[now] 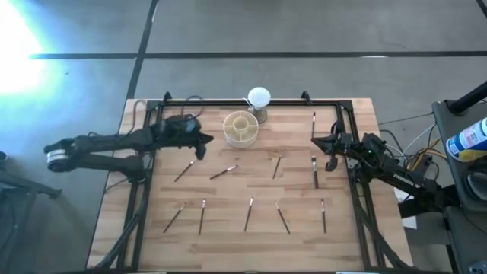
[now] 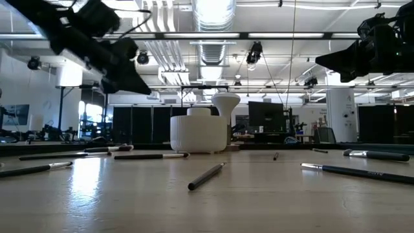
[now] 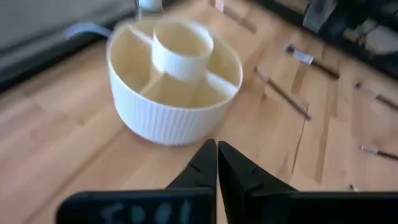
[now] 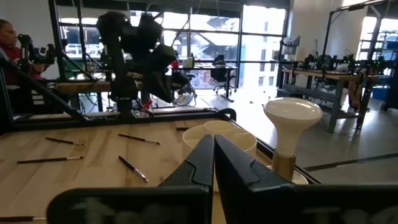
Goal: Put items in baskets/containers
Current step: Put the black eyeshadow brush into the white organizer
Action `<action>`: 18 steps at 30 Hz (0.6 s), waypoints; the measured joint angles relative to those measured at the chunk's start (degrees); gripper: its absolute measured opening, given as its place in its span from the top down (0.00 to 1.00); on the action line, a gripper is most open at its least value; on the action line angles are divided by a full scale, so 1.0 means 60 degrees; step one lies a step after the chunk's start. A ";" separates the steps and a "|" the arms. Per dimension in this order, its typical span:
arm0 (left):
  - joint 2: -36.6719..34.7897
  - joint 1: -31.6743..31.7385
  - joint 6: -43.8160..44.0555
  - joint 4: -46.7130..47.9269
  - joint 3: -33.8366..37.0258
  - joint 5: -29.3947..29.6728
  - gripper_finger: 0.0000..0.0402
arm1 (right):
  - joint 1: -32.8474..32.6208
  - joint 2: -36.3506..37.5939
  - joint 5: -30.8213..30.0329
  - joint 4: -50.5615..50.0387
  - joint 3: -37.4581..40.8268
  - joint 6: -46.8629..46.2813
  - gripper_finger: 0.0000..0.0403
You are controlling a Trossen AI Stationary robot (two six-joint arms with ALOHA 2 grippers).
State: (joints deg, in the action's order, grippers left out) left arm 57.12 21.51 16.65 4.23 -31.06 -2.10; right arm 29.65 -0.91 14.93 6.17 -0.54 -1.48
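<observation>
Brushes (image 1: pixel 249 214): thin, light, stiff, dark-handled, probably slick and apt to roll. Lie flat and scattered over table (image 1: pixel 228 243), well apart from one another, two loose rows in the high view, one more near the far rail on the right side. Leave almost no height above the wood to get under. Best taken at mid-handle, fingers across the shaft and close to the wood, so the thing hangs level; a grip near the tip or bristles would likely let it swing or slip. Little squeeze needed; bristles soft, better left alone.

Cup (image 1: pixel 240 128): cream, ribbed, round, with a middle tube and divided pockets around it. Stands at the far middle of table, just beside white ball (image 1: pixel 259 99) on its stand. Looks light enough to shove or tip if knocked. Pockets seem empty in the left wrist view.

Left gripper (image 1: pixel 204 140): hangs above the wood just beside cup, on its left. Fingers pressed together with only a hairline between them, holding nothing, touching nothing.

Right gripper (image 1: pixel 319 142): hovers over the right side, near the far brushes, facing cup. Clenched, empty as well.

Would need to spread either pair before any pick.
</observation>
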 joint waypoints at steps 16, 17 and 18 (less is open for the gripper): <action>0.2029 -0.2610 0.3128 0.3822 -0.1489 0.2286 0.79 | 0.0000 0.0004 0.0001 0.0004 0.0000 -0.0001 0.98; 0.2026 -0.2650 0.3368 0.3869 -0.1357 0.2346 0.79 | 0.0000 0.0004 0.0001 0.0003 0.0000 0.0000 0.98; 0.2022 -0.2669 0.3550 0.3858 -0.1211 0.2394 0.79 | 0.0002 0.0004 -0.0001 0.0001 -0.0001 -0.0004 0.98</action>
State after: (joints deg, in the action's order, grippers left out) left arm 69.25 5.50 37.95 27.38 -38.33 12.26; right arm 29.66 -0.89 14.93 6.18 -0.54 -1.50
